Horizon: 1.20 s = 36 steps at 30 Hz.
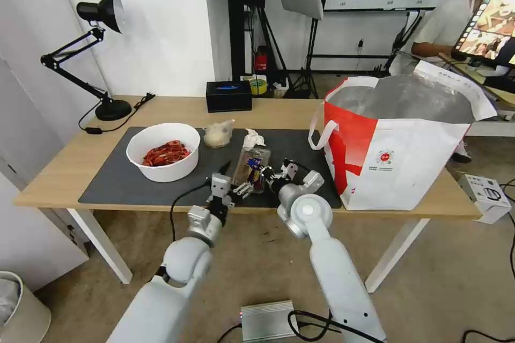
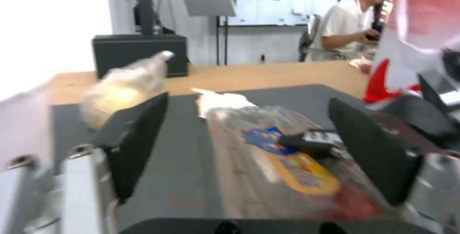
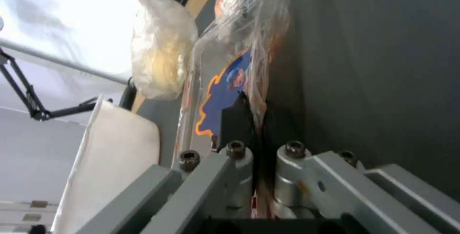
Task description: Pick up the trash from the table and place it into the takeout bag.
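On the table's dark mat lies the trash: a white bowl of red shells, a small clear bag of whitish stuff, a crumpled tissue and a clear clamshell tray. My right gripper is shut on the tray's edge, its fingers pinching the plastic. My left gripper stands open at the tray's near end, its fingers on either side of the tray. The takeout bag stands open at the table's right end.
A black box sits at the back edge of the table. A black desk lamp stands at the back left. The small bag and tissue lie just beyond the tray.
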Motion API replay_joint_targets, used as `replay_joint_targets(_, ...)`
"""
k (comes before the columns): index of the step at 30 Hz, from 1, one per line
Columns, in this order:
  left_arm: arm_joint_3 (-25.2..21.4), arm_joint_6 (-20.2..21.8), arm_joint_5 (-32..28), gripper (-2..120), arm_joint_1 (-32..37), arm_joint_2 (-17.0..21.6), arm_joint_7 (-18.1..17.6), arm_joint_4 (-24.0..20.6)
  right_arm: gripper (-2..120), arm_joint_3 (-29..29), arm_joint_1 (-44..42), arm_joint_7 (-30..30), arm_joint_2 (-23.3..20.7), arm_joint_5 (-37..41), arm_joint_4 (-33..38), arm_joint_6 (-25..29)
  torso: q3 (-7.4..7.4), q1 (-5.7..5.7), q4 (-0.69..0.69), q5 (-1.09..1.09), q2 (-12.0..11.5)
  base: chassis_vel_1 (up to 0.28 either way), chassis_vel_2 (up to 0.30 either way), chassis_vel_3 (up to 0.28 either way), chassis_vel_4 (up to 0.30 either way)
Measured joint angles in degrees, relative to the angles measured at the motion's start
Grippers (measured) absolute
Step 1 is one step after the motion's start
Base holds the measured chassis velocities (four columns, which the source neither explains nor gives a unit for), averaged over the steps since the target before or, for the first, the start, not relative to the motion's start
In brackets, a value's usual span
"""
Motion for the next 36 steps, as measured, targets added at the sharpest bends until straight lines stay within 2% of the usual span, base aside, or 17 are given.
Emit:
replay_joint_targets(2,-1.93,0.0,-1.34,99,1.29,0.53,0.01,-1.41,1,-0.04,-0.21,-0.13,-0.02,-0.13,0.53,0.14,0.0,0.0,0.0,-0.01,0.0,0.0,0.0,0.0,0.0)
replay_joint_targets(11,-6.0,0.02,-1.78,100,5.16,0.94,0.14,-4.32,1,-0.76,-1.56,-1.12,-0.57,-1.41,3.42,0.91,0.0,0.0,0.01,-0.02,0.0,0.0,0.0,0.0,0.0)
replay_joint_targets(19,-11.06,-0.11,-1.76,100,10.88,1.38,1.0,-7.16,1,-1.4,-3.45,-2.56,-3.33,-2.85,8.85,1.64,0.0,-0.01,0.0,-0.01,0.0,0.0,0.0,0.0,0.0)
replay_joint_targets(26,-16.16,-0.63,-1.6,100,14.5,1.48,1.61,-9.03,1,-1.75,-5.78,-7.66,-7.55,-7.47,16.04,2.8,0.0,-0.01,0.0,-0.01,0.01,0.0,0.0,0.0,0.0)
replay_joint_targets(31,-17.47,-0.65,-1.56,100,15.37,1.39,1.69,-9.67,1,-1.4,-6.68,-10.44,-9.54,-9.3,19.15,3.48,0.0,-0.01,0.0,-0.01,0.01,0.0,0.0,0.0,0.0)
replay_joint_targets(33,-18.31,-0.85,-1.33,100,16.12,0.83,1.72,-10.21,1,-0.32,-8.18,-14.07,-12.05,-11.01,23.3,5.34,0.0,-0.01,0.0,0.0,0.01,0.0,0.0,0.0,0.0)
replay_joint_targets(36,-18.37,-0.9,-1.27,100,16.24,0.54,1.72,-10.27,1,0.58,-9.26,-15.84,-13.24,-12.11,25.3,6.39,-0.01,-0.01,0.0,0.0,0.01,0.0,0.0,0.0,0.0)
